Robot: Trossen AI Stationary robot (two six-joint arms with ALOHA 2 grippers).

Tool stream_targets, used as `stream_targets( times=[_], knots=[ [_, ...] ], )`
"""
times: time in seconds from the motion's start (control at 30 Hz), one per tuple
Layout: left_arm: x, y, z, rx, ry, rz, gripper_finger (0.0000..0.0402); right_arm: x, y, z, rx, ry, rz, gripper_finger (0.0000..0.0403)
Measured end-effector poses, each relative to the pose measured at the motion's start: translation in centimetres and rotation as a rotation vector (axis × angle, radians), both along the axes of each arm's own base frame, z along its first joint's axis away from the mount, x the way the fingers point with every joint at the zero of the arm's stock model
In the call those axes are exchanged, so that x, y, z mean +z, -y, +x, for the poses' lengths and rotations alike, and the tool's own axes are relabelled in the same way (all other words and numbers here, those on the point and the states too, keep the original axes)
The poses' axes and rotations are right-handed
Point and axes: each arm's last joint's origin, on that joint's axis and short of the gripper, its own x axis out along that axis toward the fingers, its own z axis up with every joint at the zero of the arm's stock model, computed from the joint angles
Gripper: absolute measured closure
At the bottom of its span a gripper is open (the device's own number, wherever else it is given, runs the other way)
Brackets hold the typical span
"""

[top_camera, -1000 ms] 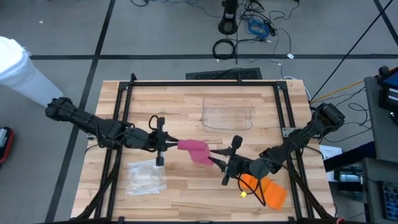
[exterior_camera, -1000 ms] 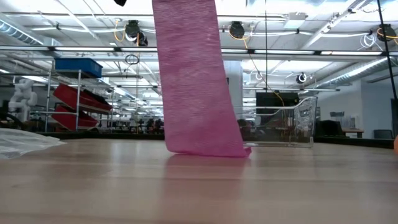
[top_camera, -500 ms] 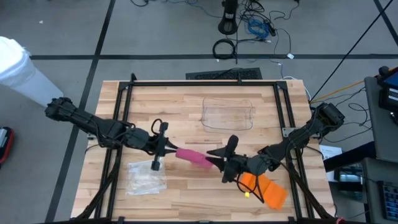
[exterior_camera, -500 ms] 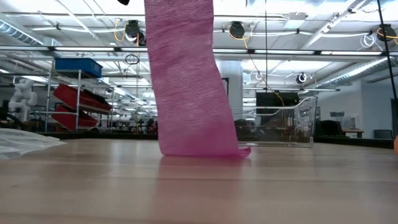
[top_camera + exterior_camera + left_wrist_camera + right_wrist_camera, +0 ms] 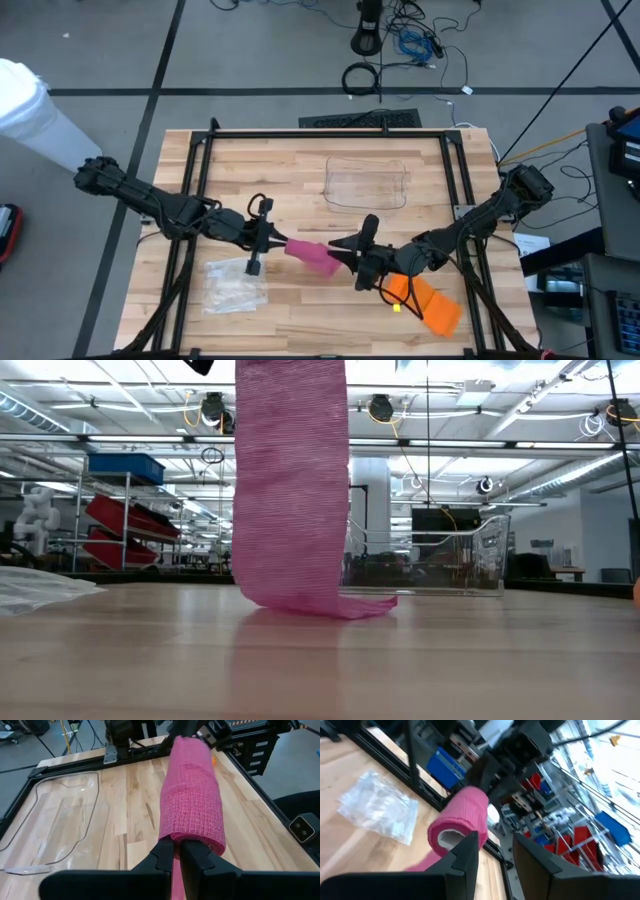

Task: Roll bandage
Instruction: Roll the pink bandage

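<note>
Bandage: you have it held in the air by your left gripper, toward the near side of the clear tray that sits at the table's far middle. Expect it to handle as very light, soft and stretchy crepe (it will sag, twist and slip off itself rather than hold any shape). Only the cardboard-like core gives you something firm, so take hold there, at the open end of the roll, and keep the loose strip under gentle tension by pinching its edge, not its middle.

Your left gripper is clenched tight on the edge of the pink cloth, just where the wound part begins. Your right gripper is part-closed at the roll's hollow end, one finger against the core, not grasping it.

To look at, it is bright pink with a fine woven grid; the wound section is a plump cylinder, and a wide tail hangs straight down from it, its end curling flat on the wood nearer you than the tray. A crumpled clear wrapper lies beyond the left gripper from the tray, and an orange piece lies under the right arm.
</note>
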Motion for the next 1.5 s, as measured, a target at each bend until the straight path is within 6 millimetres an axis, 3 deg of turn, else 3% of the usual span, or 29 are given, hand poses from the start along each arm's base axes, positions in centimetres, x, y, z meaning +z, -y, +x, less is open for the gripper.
stream_targets(
  times=[0.3, 0.83, 1.2, 1.5],
  knots=[
    [-0.14, -0.96, 0.56, 0.043, 0.003, -0.001, 0.0385, -0.56, 0.37, 0.16, 0.008, -0.054, -0.022, 0.0298],
    [0.13, -0.99, 0.69, 0.064, 0.031, -0.029, 0.0385, -0.78, -0.40, -0.40, -0.035, -0.074, -0.049, 0.0298],
    [0.06, -1.00, 0.64, 0.065, 0.023, -0.028, 0.0385, -0.53, 0.32, -0.05, -0.077, -0.045, -0.012, 0.0298],
    [0.03, -0.99, 0.62, 0.058, 0.017, -0.031, 0.0385, -0.26, 0.40, 0.03, -0.077, -0.038, -0.080, 0.0298]
  ],
)
